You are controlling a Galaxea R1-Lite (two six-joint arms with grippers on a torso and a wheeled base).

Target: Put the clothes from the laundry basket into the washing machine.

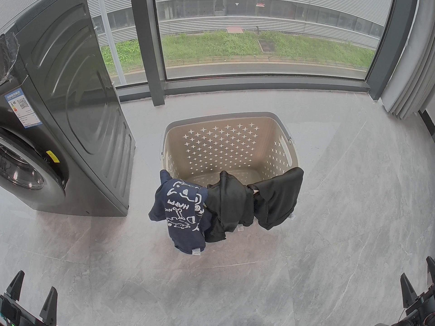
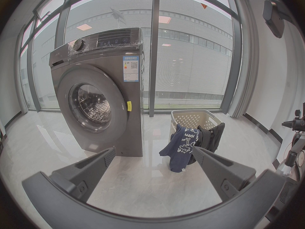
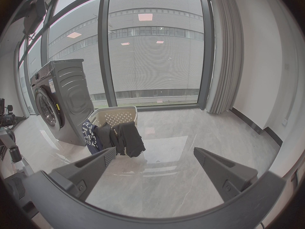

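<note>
A beige laundry basket (image 1: 229, 146) (image 2: 190, 117) (image 3: 116, 115) stands on the floor ahead. Over its near rim hang a navy printed shirt (image 1: 181, 211) (image 2: 179, 145) (image 3: 90, 136) and two black garments (image 1: 229, 202) (image 1: 277, 195) (image 2: 209, 136) (image 3: 128, 138). The grey washing machine (image 1: 68, 105) (image 2: 98, 96) (image 3: 62, 97) stands to the left, its round door shut. My left gripper (image 1: 31, 291) (image 2: 154, 151) is open at the lower left, well short of the basket. My right gripper (image 1: 419, 279) (image 3: 154, 151) is open at the lower right, with nothing between its fingers.
A tall window wall (image 1: 253, 32) with dark frames runs behind the basket. A grey curtain (image 1: 414, 73) (image 3: 227, 48) hangs at the right. Bare tiled floor (image 1: 281, 277) lies between me and the basket.
</note>
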